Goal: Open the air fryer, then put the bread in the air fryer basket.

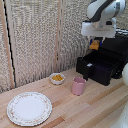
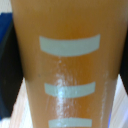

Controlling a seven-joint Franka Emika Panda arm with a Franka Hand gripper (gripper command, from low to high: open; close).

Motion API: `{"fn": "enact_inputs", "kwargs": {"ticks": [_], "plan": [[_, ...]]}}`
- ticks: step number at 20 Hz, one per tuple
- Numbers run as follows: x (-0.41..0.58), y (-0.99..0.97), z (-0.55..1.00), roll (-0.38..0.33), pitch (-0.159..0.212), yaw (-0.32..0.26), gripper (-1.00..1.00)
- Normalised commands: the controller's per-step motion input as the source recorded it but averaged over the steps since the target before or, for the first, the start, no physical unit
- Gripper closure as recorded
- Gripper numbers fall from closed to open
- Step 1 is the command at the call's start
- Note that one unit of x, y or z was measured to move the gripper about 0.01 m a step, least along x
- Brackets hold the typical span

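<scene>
Taking the pink cup (image 1: 78, 85) in the middle of the wooden table (image 1: 95, 110) as the marker and reading across the exterior view from its left: a round white plate (image 1: 29, 108) with a patterned rim lies well out to the left of the cup and nearer the front edge of the table. Closer in, just left of the cup and a little behind it, sits a small white bowl (image 1: 57, 78) holding orange-yellow pieces. A pale woven screen (image 1: 35, 40) stands behind all of this.

To the right of the cup, almost beside it, is the air fryer basket (image 1: 97, 67), pulled out from the air fryer (image 1: 116, 50) so that its open black tub faces up. The air fryer handle (image 1: 86, 71) sticks out of the basket's front panel on the side toward the cup. The fryer body rises behind and to the right of the basket.

Above the basket, up and to the right of the cup, hangs the gripper (image 1: 95, 43) on its bulky white arm. A golden-brown piece, the bread (image 1: 94, 45), shows just below the white block, clear of the tub beneath it. The fingers seem closed on it, though they are too small to make out there. From the wrist view the bread (image 2: 70, 65) fills nearly the whole picture, a glossy orange-brown surface with pale curved bars across it.
</scene>
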Motion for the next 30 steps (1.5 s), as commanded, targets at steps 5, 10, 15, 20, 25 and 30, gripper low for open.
{"fn": "enact_inputs", "kwargs": {"ticks": [5,10,15,20,25,30], "plan": [[0.164,-0.72,-0.08,0.025,0.047,0.006,1.0],[0.213,-0.52,-0.15,0.02,0.067,0.044,1.0],[0.132,-0.38,-0.25,-0.001,0.035,0.04,1.0],[0.186,-0.31,-0.39,0.0,0.027,0.051,1.0],[0.194,-0.32,-0.28,0.0,-0.003,0.057,1.0],[0.098,-0.27,-0.07,0.0,-0.064,0.041,-1.0]]}}
